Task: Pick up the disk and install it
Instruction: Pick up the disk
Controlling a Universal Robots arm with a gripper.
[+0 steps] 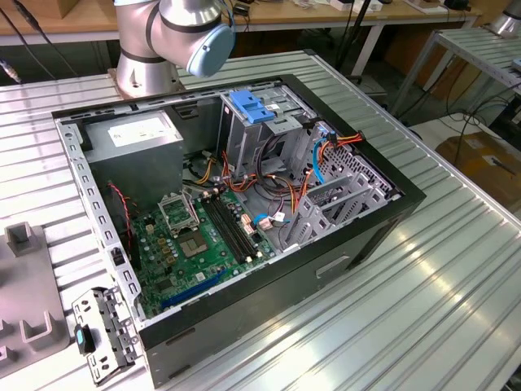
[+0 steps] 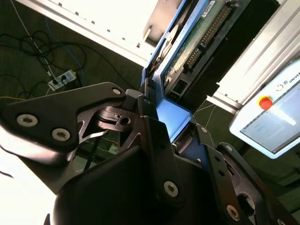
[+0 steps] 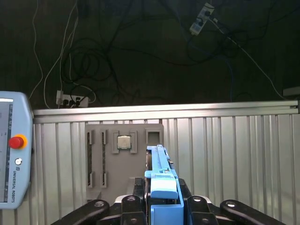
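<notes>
Counter [image 1: 456, 269]: ribbed aluminium slats, bright glare, takes up most of the exterior view. Open PC case [image 1: 326, 269] lies on its side mid-counter, black walls. Inside it: green motherboard [image 1: 195, 244], grey PSU box [image 1: 134, 134] toward the arm base, metal cage w/ blue top [image 1: 252, 110], loose orange/blue wiring. Arm [image 1: 175, 32] stands at the counter's far edge. Grey fixture tray [image 1: 28, 301] sits at the counter edge on the exterior view's left. Small metal bracket [image 1: 102, 334] lies just beside the case corner nearest the tray.

Gripper [image 3: 161, 208]: black jaws pinching the disk [image 3: 161, 180]. Disk is edge-on in the first wrist view, blue rail facing the cam. It is held up off the counter, w/ the tray in line beyond it. One tray pocket holds a square chip [image 3: 123, 141]. In the second wrist view the disk's green circuit-board side shows, w/ blue rail along its edge.

Room: dark floor [image 3: 164, 47] past the counter edge, w/ tangled cables [image 3: 93, 61] and a white power strip [image 3: 71, 99]. Teach pendant [image 3: 11, 154] w/ red stop button [image 3: 17, 141] hangs at the counter edge. Wood-topped benches [image 1: 326, 12] behind the arm. Cardboard box [image 1: 480, 163] on the floor at the exterior view's right.
</notes>
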